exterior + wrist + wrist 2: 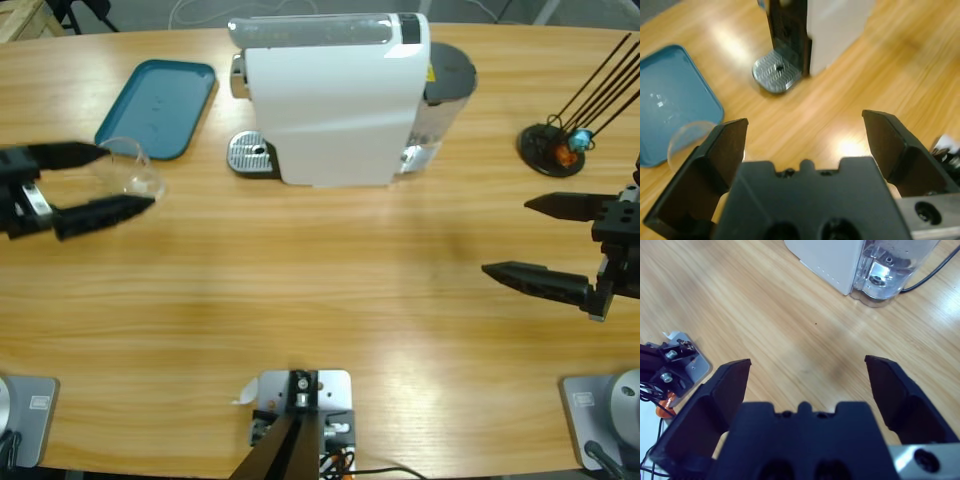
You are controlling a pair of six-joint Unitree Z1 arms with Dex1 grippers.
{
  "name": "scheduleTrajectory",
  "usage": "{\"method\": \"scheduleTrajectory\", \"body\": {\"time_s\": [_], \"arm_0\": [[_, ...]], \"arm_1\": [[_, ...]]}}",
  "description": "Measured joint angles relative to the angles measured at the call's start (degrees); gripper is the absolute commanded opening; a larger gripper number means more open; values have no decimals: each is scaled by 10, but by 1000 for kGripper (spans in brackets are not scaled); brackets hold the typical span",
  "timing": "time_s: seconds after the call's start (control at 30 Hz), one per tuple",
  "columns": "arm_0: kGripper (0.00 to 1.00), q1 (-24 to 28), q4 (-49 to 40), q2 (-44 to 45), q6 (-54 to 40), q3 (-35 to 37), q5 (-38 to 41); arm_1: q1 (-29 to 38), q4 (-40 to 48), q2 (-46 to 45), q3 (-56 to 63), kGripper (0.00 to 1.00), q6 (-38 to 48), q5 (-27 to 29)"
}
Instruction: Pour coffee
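A clear glass tumbler [132, 172] stands on the table beside the teal tray, lower than my left gripper [128, 178], whose jaws are spread wide but not on either side of it. In the left wrist view the glass [687, 137] shows partly behind the left jaw of the left gripper [805, 122]. The glass looks clear, and the coffee is out of view. The white coffee machine [335, 100] stands at the back middle with its metal drip tray [252, 155] on its left side. My right gripper [506, 237] hangs open over bare table at the right, holding nothing.
A teal tray [160, 105] lies at the back left. The machine's clear water tank [445, 90] sits on its right side, also seen as the tank [885, 275] in the right wrist view. A black stand with wire rods [555, 145] is at the back right.
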State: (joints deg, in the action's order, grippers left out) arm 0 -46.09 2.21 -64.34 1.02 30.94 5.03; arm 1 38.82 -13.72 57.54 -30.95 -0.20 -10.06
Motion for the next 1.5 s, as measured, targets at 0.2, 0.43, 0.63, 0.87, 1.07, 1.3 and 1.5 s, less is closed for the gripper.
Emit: {"method": "scheduleTrajectory", "body": {"time_s": [0.2,0.43,0.63,0.87,1.07,1.3,1.5], "arm_0": [[834,27,-116,-23,91,198,44],[816,196,-74,-142,266,260,365],[816,238,13,-201,395,262,451],[816,239,98,-253,486,261,494],[816,239,160,-280,520,226,509],[816,240,253,-305,545,183,509],[816,240,320,-335,561,178,510]], "arm_1": [[0,0,2,0,1000,0,0],[0,0,3,0,1000,0,0],[0,0,3,0,1000,0,0],[0,0,3,0,1000,0,0],[0,0,2,0,1000,0,0],[0,0,2,0,1000,0,0],[0,0,2,0,1000,0,0]]}}
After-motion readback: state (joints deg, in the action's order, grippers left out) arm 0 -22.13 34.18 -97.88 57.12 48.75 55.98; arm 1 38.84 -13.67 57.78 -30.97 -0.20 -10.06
